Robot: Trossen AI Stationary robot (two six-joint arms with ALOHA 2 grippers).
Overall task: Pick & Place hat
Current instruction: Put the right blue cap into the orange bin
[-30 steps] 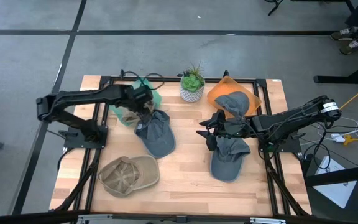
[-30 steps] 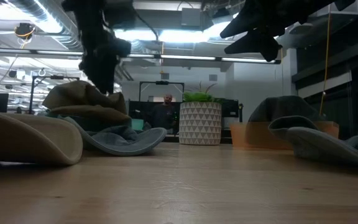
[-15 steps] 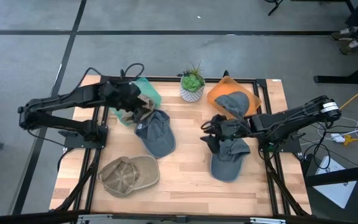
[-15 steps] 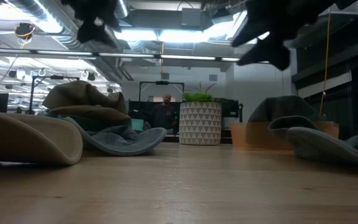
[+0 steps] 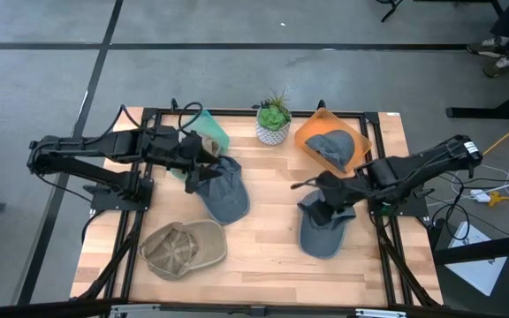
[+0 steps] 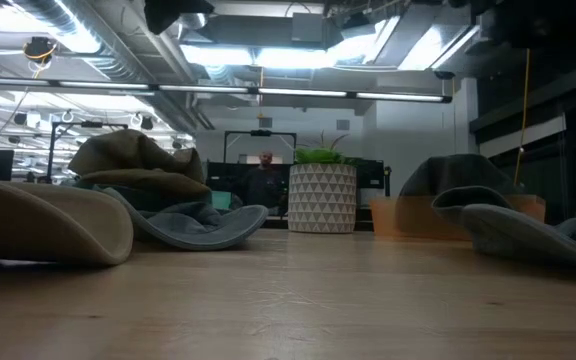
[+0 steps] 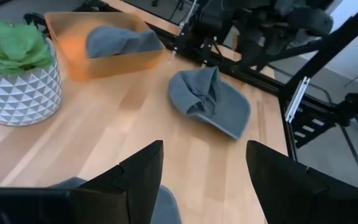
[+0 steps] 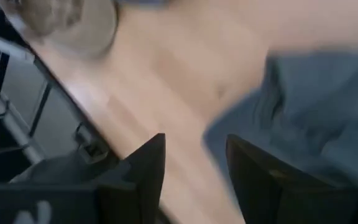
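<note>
Right gripper (image 5: 319, 196) with fingers parted, empty, above the near-right grey hat (image 5: 325, 225), left gripper (image 5: 194, 166) spread wide, empty, over the left grey hat (image 5: 222, 188), far-left side.

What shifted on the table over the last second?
The right gripper drew back toward its base over the blue-grey cap, nothing held. The left gripper, open and empty, pulled back off the other grey cap. Caps, orange bin and plant pot stayed put.

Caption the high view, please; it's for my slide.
Two open grippers, left and right, hover over grey fabric caps on a wooden table.
</note>
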